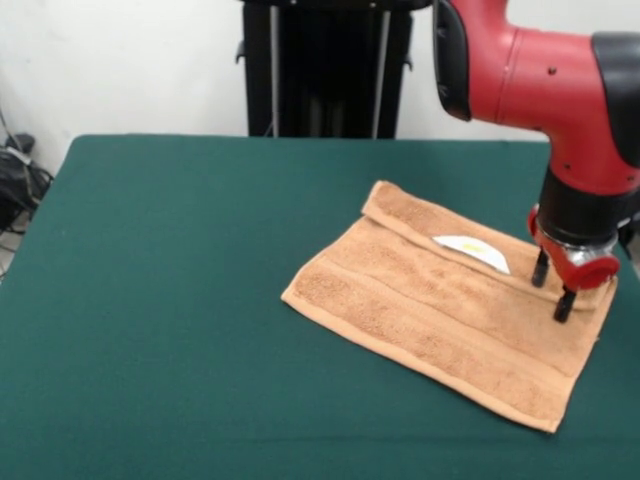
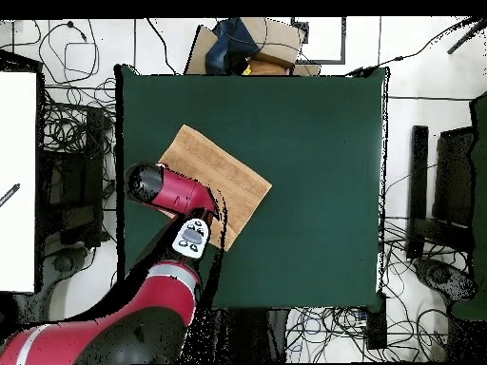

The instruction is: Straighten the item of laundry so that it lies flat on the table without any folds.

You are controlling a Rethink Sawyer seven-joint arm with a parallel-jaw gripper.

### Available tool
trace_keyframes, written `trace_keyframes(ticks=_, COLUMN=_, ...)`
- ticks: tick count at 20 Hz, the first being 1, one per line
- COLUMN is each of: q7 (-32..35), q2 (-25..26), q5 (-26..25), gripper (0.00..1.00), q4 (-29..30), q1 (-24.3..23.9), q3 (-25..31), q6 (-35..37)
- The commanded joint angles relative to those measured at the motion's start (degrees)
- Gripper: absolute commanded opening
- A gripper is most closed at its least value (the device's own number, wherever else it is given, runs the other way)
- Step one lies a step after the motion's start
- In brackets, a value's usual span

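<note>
Towel (image 1: 420, 310) lay on green bench (image 1: 180, 300), toward right side in front view; in overhead view, toward left side of bench (image 2: 314, 171), near the edge closest to the robot's base. Roughly rectangular outline, set at an angle to bench edges. Near side folded over toward far edge, leaving a narrow strip of the lower layer showing along the whole far side, from upper corner to corner under the arm. Small white label (image 1: 472, 251) exposed on that strip, lying on the lower layer, partly covered by the top layer's edge. Woven bands visible running across towel parallel to near edge. Remaining surface fairly flat, near corners resting on bench.

Red and black arm (image 1: 540, 70) came in from upper right of front view, wrist pointed down over towel's far right corner. Gripper (image 1: 552, 287) positioned at that corner, above far strip. Two dark fingers (image 1: 565, 305) seen apart with a gap between them, tips at or just above the cloth; contact not clear. Nothing clamped between fingers.

In overhead view, arm (image 2: 171, 190) covered towel's (image 2: 214, 181) corner nearest the base. Black pedestal (image 1: 325, 65) behind far bench edge.
</note>
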Motion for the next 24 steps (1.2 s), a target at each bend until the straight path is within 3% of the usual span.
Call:
trace_keyframes(ticks=1, q7=6.8, q2=-1.77, q5=0.61, gripper=1.0, q4=1.27, q1=-2.02, q3=4.87, q6=0.97)
trace_keyframes(ticks=6, q7=5.18, q2=-5.86, q5=0.53, gripper=1.0, q4=3.19, q1=-4.63, q3=5.76, q6=3.87)
trace_keyframes(ticks=14, q7=9.77, q2=-1.21, q5=0.49, gripper=1.0, q4=-2.34, q1=-1.45, q3=3.88, q6=4.1)
trace_keyframes(ticks=24, q7=10.73, q2=3.19, q5=1.14, gripper=1.0, q4=-5.41, q1=0.15, q3=3.75, q6=1.59)
